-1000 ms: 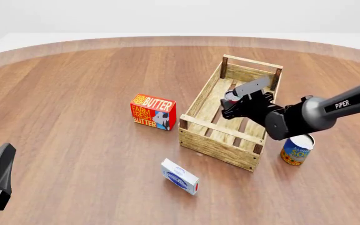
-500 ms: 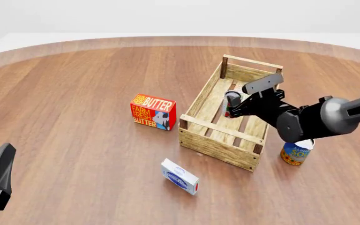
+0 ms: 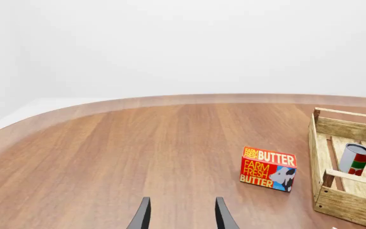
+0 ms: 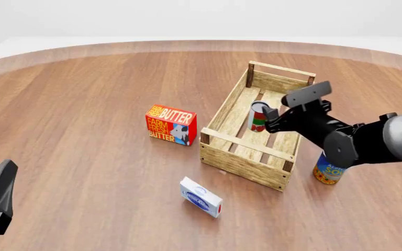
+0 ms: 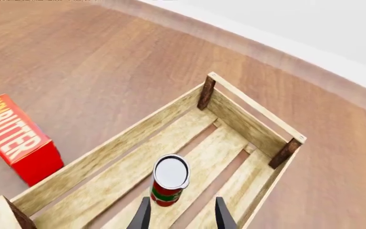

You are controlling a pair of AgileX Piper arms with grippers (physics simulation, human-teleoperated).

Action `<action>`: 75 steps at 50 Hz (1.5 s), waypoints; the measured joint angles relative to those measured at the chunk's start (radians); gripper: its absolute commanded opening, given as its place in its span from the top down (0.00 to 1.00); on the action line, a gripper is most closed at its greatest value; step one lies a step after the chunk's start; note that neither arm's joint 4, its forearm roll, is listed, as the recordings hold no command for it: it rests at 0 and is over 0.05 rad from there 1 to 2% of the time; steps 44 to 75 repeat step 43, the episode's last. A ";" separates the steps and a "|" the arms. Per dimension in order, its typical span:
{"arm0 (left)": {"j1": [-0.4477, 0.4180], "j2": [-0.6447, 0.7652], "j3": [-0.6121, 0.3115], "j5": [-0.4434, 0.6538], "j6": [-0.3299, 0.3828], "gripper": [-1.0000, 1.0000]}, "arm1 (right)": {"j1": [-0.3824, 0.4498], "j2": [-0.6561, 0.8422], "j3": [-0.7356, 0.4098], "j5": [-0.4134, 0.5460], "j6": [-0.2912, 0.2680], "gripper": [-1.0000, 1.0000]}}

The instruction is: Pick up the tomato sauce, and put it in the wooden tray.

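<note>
With the tomato sauce (image 5: pixel 169 179) apparently upright inside the wooden tray (image 5: pixel 247 125), the right gripper's (image 5: pixel 177 214) open jaws should lift straight clear; the left gripper's (image 3: pixel 180 218) jaws were open too.

The right arm (image 4: pixel 368 138) is rendered in glossy dark grey with rounded cylindrical segments, a flat plate is carried near its black gripper (image 4: pixel 274 119), and slim black tapered fingers (image 5: pixel 143 215) are seen.
</note>
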 measured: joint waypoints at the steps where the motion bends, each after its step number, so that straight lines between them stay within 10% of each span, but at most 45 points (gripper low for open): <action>1: 0.000 0.000 0.000 0.000 0.000 0.00 | 0.000 -0.005 0.004 0.000 0.000 0.00; 75: 0.000 0.000 0.000 0.000 0.000 0.00 | -0.037 -0.308 0.181 0.047 -0.018 0.00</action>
